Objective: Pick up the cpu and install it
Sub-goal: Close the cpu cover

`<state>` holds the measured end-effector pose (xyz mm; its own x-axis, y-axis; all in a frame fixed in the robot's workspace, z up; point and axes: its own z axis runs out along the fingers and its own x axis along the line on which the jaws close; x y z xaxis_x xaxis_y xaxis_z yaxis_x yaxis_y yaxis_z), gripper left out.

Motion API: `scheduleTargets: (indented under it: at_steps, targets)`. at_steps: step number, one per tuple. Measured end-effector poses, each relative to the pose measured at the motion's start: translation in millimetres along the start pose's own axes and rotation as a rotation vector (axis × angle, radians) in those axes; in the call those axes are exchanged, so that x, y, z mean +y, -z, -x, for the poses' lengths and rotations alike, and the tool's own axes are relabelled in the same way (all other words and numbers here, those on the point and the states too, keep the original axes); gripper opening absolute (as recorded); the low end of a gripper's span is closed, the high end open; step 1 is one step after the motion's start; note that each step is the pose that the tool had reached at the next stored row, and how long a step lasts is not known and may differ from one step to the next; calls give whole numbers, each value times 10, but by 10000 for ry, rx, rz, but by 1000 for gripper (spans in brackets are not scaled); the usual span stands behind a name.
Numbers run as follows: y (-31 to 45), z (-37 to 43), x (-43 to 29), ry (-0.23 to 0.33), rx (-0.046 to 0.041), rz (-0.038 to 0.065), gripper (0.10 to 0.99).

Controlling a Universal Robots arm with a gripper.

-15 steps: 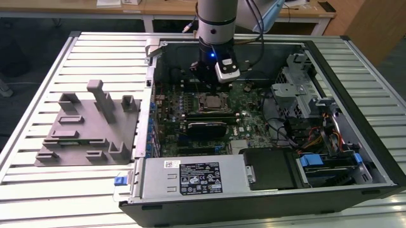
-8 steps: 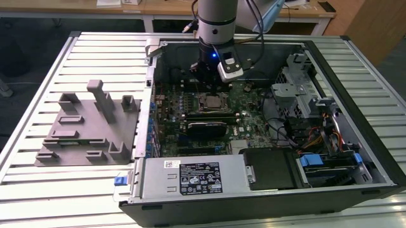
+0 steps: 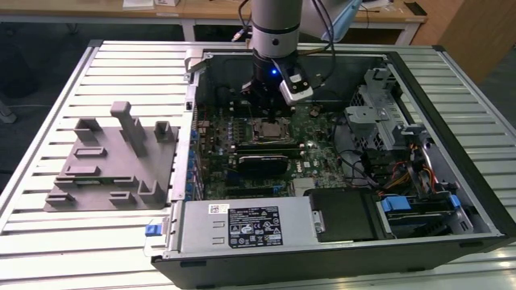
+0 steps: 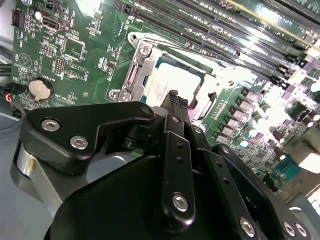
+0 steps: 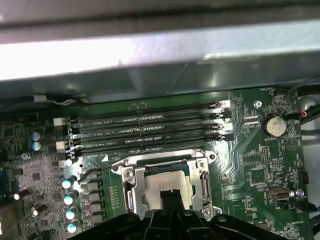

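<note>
Ordered from the exterior view's left to its right.

1. The grey fixture block (image 3: 109, 160) stands on the slatted table (image 3: 81, 241), just beside the computer case (image 3: 339, 266) and well apart from the arm.

2. The case lies open. It contains the motherboard (image 3: 322, 136), with the power supply (image 3: 250, 226) along its near wall.

3. The socket frame (image 5: 131, 187) sits near the middle of the board, next to the memory slots (image 5: 150, 132). The cpu (image 3: 270, 128) lies flat inside this frame; its bright metal top shows in both wrist views (image 4: 167, 82) (image 5: 157, 177).

4. The gripper (image 3: 271, 115) hangs directly above the socket. In the second wrist view its fingers are pressed together (image 4: 176, 96) with nothing pinched between them, and their tips are over the chip's top. Whether the tips touch the metal cannot be told.

5. Judged step: the installation phase. The chip looks placed in its socket, and the gripper carries nothing.

6. Judged requirement: any further motion here calls for a straight vertical path. The frame borders the chip closely on all sides, so sideways drift risks shifting it.

7. At the exterior view's right, the case holds a metal drive cage (image 3: 379, 115) and a bundle of cables (image 3: 395, 175).
</note>
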<state>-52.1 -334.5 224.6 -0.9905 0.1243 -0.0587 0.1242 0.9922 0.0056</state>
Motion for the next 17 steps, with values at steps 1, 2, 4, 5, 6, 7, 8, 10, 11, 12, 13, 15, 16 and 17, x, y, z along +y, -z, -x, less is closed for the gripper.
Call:
scheduleTargets:
  at_steps: [1,2,4,5,6,7,8,10,11,12,13,15,16,17]
  targets:
    - [-4,1,-10,1,2,-2,106]
    - [-8,2,-17,1,3,0,106]
    - [-9,1,-17,0,2,0,106]
    - [-9,1,-17,0,3,-1,106]
    - [-9,1,-17,0,3,-1,106]
    - [-9,1,-17,0,3,-2,106]
    - [-9,1,-18,0,3,-2,106]
    - [-15,2,-18,2,110,-13,106]
    - [-20,4,-17,2,225,-27,106]
    - [-24,5,-17,1,339,-42,106]
    - [-25,6,-17,1,394,-49,106]
    - [-24,5,-18,1,410,-53,106]
    - [-24,5,-18,1,411,-54,106]
    - [-25,5,-17,1,410,-53,106]
